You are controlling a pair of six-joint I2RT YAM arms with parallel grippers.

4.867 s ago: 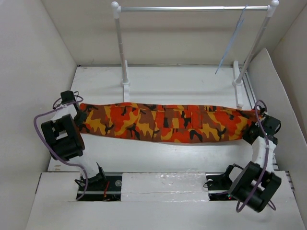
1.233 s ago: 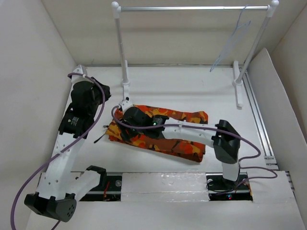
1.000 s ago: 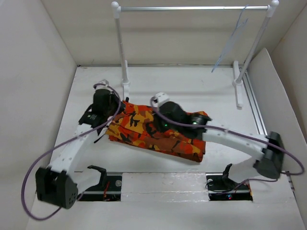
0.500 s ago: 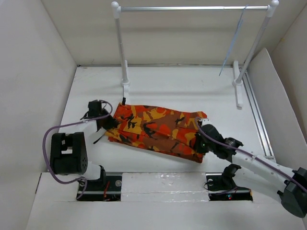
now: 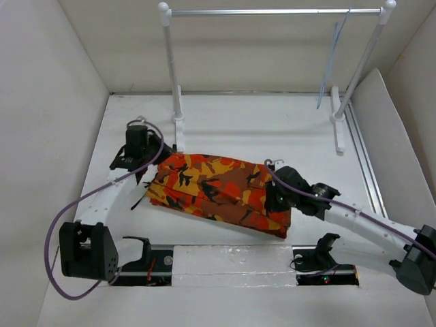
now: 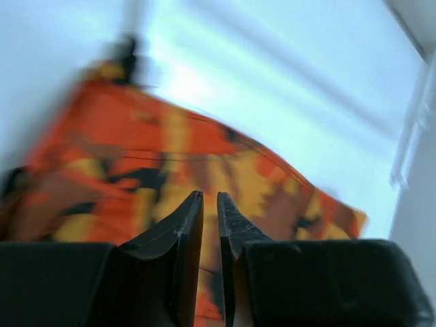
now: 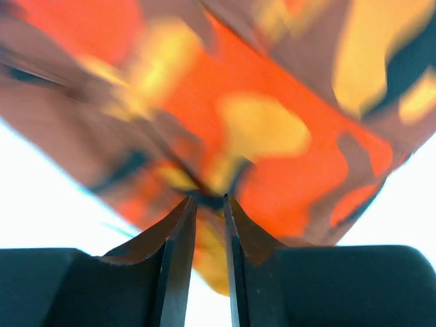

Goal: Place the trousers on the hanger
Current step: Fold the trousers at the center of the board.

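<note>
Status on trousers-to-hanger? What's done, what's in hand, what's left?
Done: the trousers lie folded on the table. In hand: nothing for certain; the left gripper is above the cloth and the right gripper is at its right end, both slightly open. Left: the hanger hangs bare on the rack bar at the back right, apart from the trousers, which are not yet draped over it.

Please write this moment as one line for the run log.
trousers: folded, flat on table | hanger: empty, on rack bar | left gripper: nearly shut, at left edge | right gripper: at right edge, grip unclear
</note>
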